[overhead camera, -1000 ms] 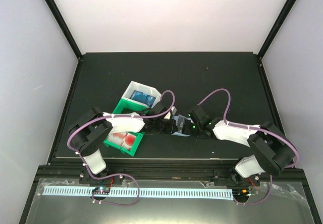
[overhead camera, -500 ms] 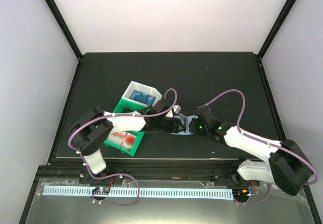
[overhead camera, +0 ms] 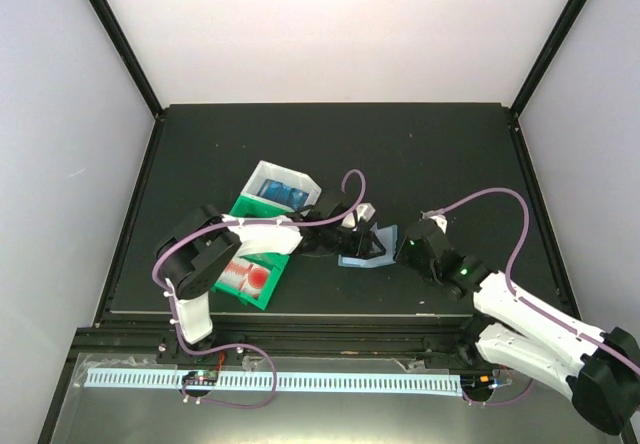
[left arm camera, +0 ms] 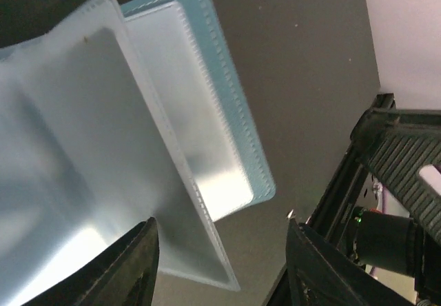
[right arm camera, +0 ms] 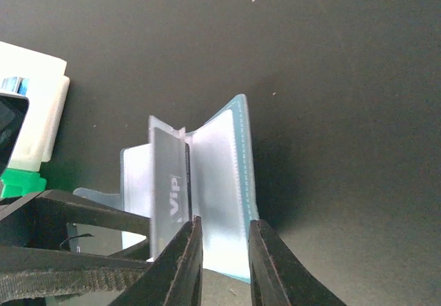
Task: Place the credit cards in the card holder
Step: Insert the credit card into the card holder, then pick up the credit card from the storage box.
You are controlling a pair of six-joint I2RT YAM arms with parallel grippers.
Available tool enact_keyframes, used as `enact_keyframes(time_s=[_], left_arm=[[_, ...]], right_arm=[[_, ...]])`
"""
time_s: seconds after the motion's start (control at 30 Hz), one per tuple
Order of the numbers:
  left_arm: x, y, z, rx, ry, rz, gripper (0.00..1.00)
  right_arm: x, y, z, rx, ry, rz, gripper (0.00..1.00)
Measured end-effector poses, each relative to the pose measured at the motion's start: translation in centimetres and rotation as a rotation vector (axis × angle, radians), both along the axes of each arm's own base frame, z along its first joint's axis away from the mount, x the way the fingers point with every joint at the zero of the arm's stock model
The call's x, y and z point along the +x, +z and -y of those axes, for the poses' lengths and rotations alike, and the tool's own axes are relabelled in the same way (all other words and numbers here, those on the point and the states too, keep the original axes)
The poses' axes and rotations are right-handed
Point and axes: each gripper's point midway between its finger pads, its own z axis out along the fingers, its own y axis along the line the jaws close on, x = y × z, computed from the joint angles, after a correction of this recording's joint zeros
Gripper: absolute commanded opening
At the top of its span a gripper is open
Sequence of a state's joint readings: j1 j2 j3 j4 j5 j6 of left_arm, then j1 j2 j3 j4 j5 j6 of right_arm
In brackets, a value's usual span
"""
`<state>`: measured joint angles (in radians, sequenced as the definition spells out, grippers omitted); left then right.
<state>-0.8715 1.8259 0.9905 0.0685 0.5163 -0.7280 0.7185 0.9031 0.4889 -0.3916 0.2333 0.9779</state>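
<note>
Card holder (overhead camera: 360, 257) splayed; mat (overhead camera: 430, 154) room toward 12 o'clock.
I see left gripper (left arm camera: 222, 229) half open, right gripper (right arm camera: 224, 223) barely parted, gripping nothing.

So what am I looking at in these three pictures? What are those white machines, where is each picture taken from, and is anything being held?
Those are two robot arms, a left arm and a right arm, fixed to a black table. The wide picture looks down from above; the others come from a camera on each wrist. Between them lies the card holder, a teal wallet opened up, a grey card among its clear sleeves. Nearby sit a green bin of red-and-white cards and a white bin of blue cards. The left hand is open over the sleeves; the right hand, fingers slightly apart, is beside the holder. Neither clearly holds anything.
</note>
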Motion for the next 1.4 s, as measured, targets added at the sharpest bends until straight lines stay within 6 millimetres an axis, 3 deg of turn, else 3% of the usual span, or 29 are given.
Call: enact_keyframes(time_s=[0.23, 0.57, 0.67, 0.77, 0.87, 0.97, 1.1, 1.2, 1.27, 1.4], left_arm=[[0.3, 0.2, 2.3, -0.003, -0.037, 0.044, 0.60], [1.0, -0.6, 1.9, 0.061, -0.021, 0.101, 0.64], [1.6, 1.1, 1.0, 0.090, -0.005, 0.171, 0.69], [2.3, 4.6, -0.3, 0.107, 0.023, 0.282, 0.73], [3.2, 8.9, -2.1, 0.132, 0.063, 0.399, 0.79], [3.7, 13.0, -4.6, 0.167, 0.111, 0.500, 0.82], [3.5, 15.7, -9.3, 0.250, 0.189, 0.559, 0.79], [2.8, 14.9, -13.3, 0.315, 0.250, 0.530, 0.66], [1.5, 12.4, -16.8, 0.378, 0.288, 0.465, 0.57], [-1.5, 7.5, -22.6, 0.510, 0.341, 0.321, 0.51]], right_arm=[[-0.4, 0.3, 1.2, -0.017, -0.035, 0.008, 0.23], [-0.9, 1.0, 1.9, -0.035, -0.026, 0.024, 0.24], [-0.8, 1.5, 1.3, -0.043, 0.014, 0.031, 0.26], [-0.5, 2.7, 0.4, -0.045, 0.064, 0.043, 0.32], [-0.1, 4.1, -0.7, -0.040, 0.115, 0.058, 0.42], [0.3, 5.4, -1.8, -0.040, 0.172, 0.077, 0.45], [0.7, 5.5, -3.4, -0.032, 0.242, 0.078, 0.45], [0.9, 4.3, -4.9, -0.022, 0.296, 0.043, 0.48], [0.8, 3.3, -6.4, -0.011, 0.339, 0.018, 0.55], [-0.5, 1.9, -10.7, 0.019, 0.461, -0.004, 0.58]])
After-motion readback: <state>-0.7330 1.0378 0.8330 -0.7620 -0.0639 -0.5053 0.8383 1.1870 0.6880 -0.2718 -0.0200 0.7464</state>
